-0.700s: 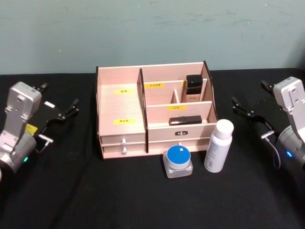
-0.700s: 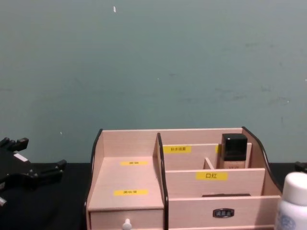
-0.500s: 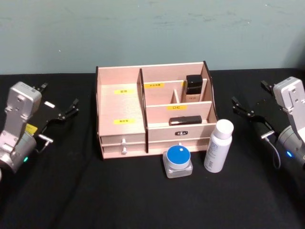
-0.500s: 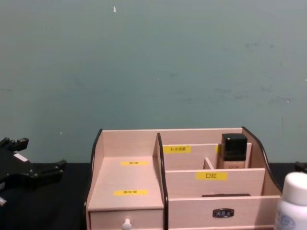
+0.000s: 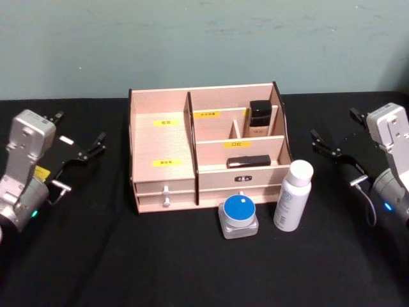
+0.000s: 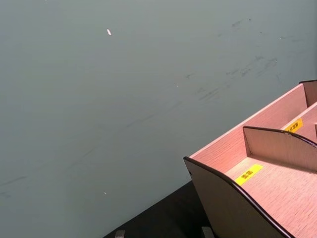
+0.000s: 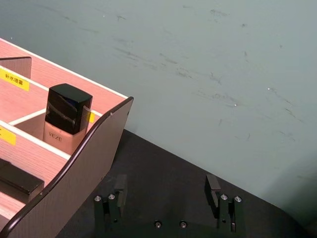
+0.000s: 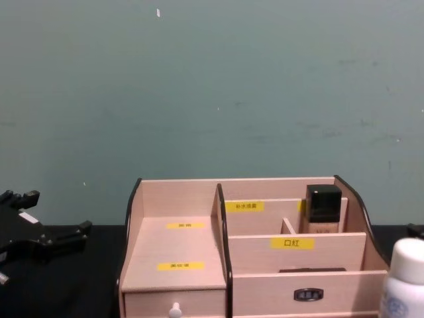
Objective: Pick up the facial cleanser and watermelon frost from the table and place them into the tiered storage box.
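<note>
The tiered storage box (image 5: 160,103) stands at the table's middle, light wood with yellow labels and drawers; it also shows in the chest view (image 8: 179,193). Just in front of its right half stand a white bottle, probably the facial cleanser (image 5: 293,196) (image 8: 405,281), and a square grey jar with a round blue lid, probably the watermelon frost (image 5: 238,215). My left gripper (image 5: 80,130) (image 8: 56,213) hovers open and empty left of the box. To the box's right, my right gripper (image 5: 333,125) (image 7: 166,184) is also open and empty.
A black-capped bottle (image 5: 259,117) (image 7: 67,116) and a flat black item (image 5: 248,161) occupy right-hand compartments of the box. The box's wide left compartment (image 6: 277,191) holds nothing. A black cloth (image 5: 128,262) covers the table, with a green wall behind.
</note>
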`<state>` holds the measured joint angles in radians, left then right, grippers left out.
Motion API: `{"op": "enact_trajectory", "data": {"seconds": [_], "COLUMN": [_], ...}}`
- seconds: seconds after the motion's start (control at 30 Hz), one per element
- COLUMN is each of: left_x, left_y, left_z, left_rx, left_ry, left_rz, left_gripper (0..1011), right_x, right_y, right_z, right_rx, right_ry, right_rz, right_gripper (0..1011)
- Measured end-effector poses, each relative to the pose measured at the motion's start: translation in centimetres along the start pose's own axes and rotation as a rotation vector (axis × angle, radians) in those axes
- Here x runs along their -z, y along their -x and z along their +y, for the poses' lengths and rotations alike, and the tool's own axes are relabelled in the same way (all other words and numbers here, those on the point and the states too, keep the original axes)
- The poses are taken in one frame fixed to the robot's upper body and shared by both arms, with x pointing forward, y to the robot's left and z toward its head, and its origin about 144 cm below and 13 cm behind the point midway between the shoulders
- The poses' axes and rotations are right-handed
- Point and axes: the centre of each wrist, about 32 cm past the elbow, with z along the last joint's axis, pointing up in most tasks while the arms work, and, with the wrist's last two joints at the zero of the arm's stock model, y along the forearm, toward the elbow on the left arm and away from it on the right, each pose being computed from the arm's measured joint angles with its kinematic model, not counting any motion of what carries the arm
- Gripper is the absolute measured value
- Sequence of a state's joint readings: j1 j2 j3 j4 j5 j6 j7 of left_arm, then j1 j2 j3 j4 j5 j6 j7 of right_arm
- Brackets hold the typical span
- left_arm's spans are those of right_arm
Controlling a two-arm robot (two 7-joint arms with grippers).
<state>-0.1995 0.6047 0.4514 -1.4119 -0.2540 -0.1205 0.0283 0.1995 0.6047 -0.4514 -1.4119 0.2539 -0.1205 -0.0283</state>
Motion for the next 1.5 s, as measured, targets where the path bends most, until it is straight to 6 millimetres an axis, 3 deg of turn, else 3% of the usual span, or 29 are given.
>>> {"op": "enact_trajectory", "data": {"seconds": [0.77,1.03,1.3,1.5], "left_x": [0.0,0.0,0.0,0.0], "left_y": [0.0,0.0,0.0,0.0], "left_z": [0.0,0.0,0.0,0.0], "left_rx": [0.000,0.000,0.000,0.000], "left_ry": [0.000,0.000,0.000,0.000], "left_rz": [0.000,0.000,0.000,0.000], "left_gripper": [1001,1001,1001,1001], "right_x": [0.0,-0.6,-2.4,-4.8], "right_y": [0.0,-0.9,-2.0,-2.5], "right_z": [0.0,-0.4,-2.3,-5.3], "right_rx": [0.000,-0.003,-0.026,-0.076], "right_ry": [0.000,-0.014,-0.077,-0.140], "right_rz": [0.002,0.029,0.043,0.031], "right_gripper": [1000,1000,1000,1000]}}
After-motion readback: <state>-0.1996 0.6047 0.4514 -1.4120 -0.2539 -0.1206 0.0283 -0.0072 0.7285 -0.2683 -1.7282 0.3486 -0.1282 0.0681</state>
